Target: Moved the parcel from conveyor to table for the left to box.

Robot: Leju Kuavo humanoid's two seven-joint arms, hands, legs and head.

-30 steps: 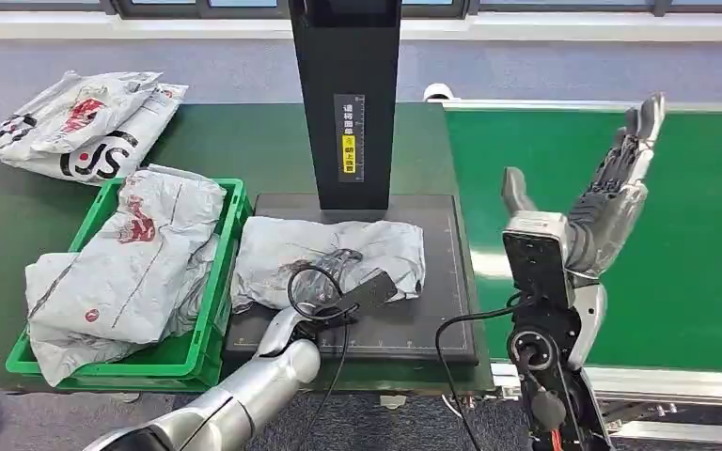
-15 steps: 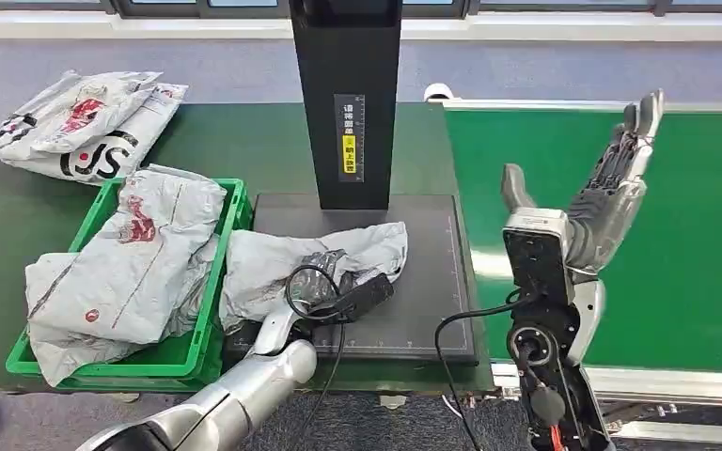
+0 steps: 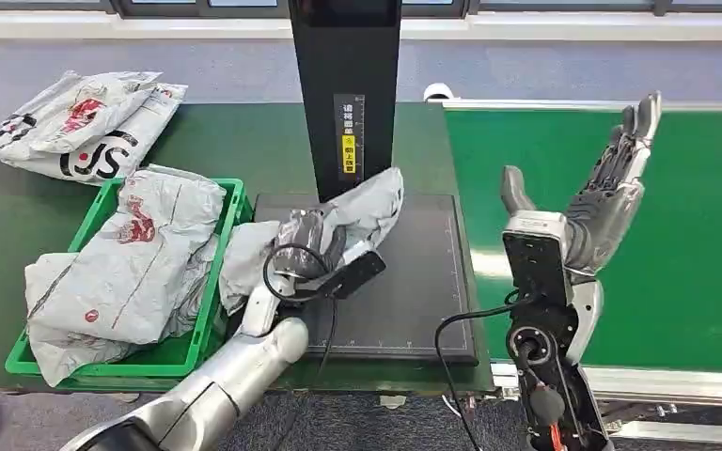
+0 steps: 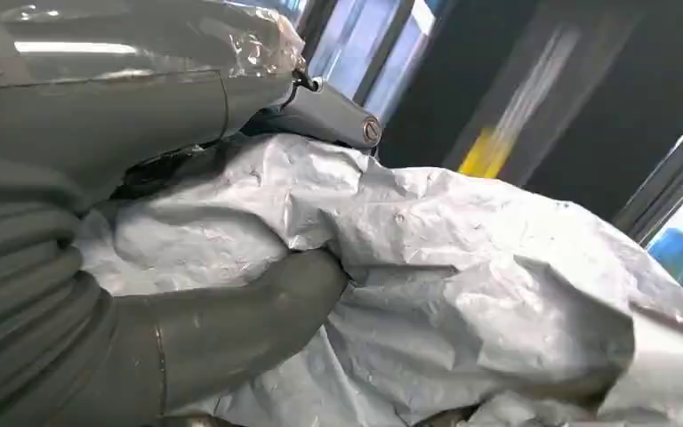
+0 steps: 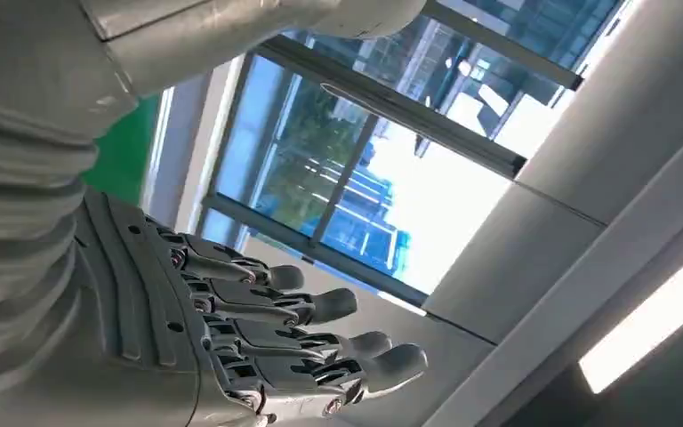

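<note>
Beside the green crate [image 3: 235, 202], on the black scale plate [image 3: 414, 282], one grey parcel [image 3: 357, 211] is lifted at one end, clamped in the left hand [image 3: 303, 242]; its other end droops toward the crate. More grey parcels fill the crate, and a pile of grey bags [image 3: 85, 127] lies beyond it, their number unclear. Right of the plate, the right hand [image 3: 611, 188] stands upright over the green conveyor [image 3: 696, 235], fingers apart, holding nothing. Parcel folds hide most left fingers.
</note>
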